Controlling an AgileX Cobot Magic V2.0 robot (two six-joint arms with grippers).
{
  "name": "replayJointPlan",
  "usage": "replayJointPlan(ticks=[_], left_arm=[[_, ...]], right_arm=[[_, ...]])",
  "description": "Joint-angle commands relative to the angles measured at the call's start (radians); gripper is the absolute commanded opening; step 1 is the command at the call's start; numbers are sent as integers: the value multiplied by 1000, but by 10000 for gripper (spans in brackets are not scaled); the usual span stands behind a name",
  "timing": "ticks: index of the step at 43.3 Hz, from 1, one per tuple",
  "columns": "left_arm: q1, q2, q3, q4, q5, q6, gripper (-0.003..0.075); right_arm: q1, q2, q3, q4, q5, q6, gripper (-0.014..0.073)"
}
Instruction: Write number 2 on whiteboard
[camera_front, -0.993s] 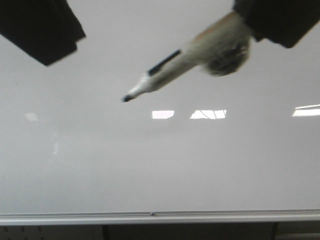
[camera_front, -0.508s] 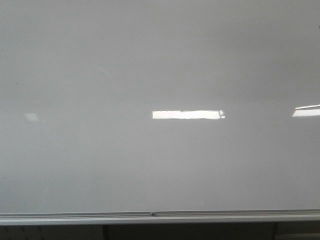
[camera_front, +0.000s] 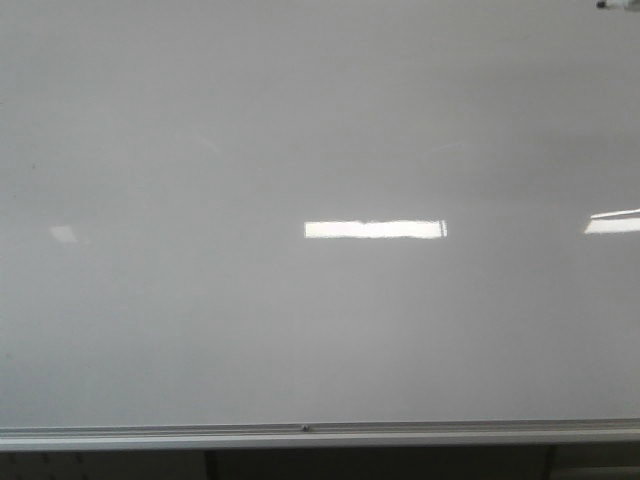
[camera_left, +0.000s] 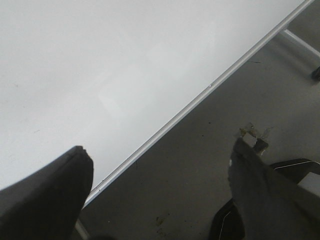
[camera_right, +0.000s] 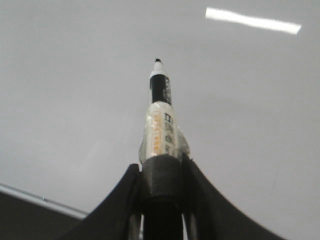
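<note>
The whiteboard (camera_front: 200, 320) fills the front view, with its silver bottom rail (camera_front: 300, 432) along the bottom. No number 2 shows on it; its surface is blank. My right gripper (camera_right: 161, 162) is shut on a white and black marker (camera_right: 161, 115). The black tip points at the board, apart from it. In the front view only a small dark and white bit (camera_front: 606, 4) shows at the top right corner. My left gripper (camera_left: 161, 147) is open and empty, over the whiteboard's (camera_left: 100, 65) rail (camera_left: 210, 85) and the floor.
Bright rectangular light reflections (camera_front: 375, 229) lie on the board. In the left wrist view there is grey floor (camera_left: 200, 165) below the rail, a black object (camera_left: 295, 167) by the right finger, and a white frame bar (camera_left: 300, 42).
One second ago both arms and the marker hung at the top of the front view. They have moved up out of it; only a speck is left at the top right corner.
</note>
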Motion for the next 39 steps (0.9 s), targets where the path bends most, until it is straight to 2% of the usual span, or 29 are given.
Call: replayJointPlan(ticks=[1,20,39], left_arm=[[4,-2,-25,-13,-57,-12,546],[4,-2,-25,-13,-69,-12,546],[4,-2,-25,-13,-84,-12,546]], right_arm=[[12,30,-26,10,-164,-34,-19],[35,293,-26,7,-456,-50,-20],[35,482,-26,7,-609,-50,-20]])
